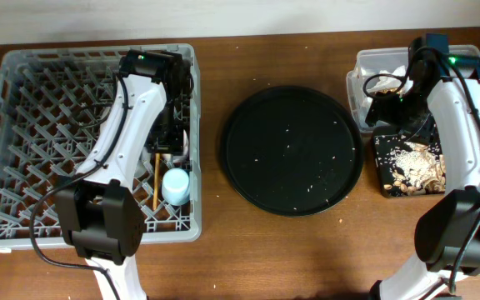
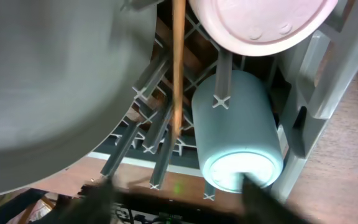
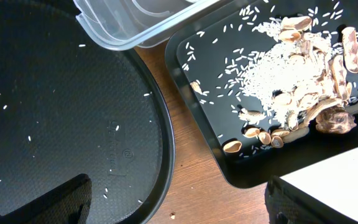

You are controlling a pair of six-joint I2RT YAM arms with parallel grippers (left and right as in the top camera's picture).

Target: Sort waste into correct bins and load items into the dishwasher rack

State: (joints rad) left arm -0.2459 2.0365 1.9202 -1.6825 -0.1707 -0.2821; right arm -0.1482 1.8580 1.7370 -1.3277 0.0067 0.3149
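Left wrist view: the left gripper (image 2: 176,200) is shown spread open and empty, above the dishwasher rack (image 1: 23,100). A light-blue cup (image 2: 238,134) is seen just ahead of one finger, a chopstick (image 2: 178,62) ahead of the gap, and a pink cup (image 2: 260,22) beyond. Pegs could be snagged or the cup toppled by any downward move; free room is judged to lie upward. The right gripper (image 3: 185,202), likewise open and empty, is held over bare table between the round black tray (image 3: 61,93) and the black rectangular tray (image 3: 210,121) of food scraps (image 3: 291,81). Either rim could be clipped on descent.
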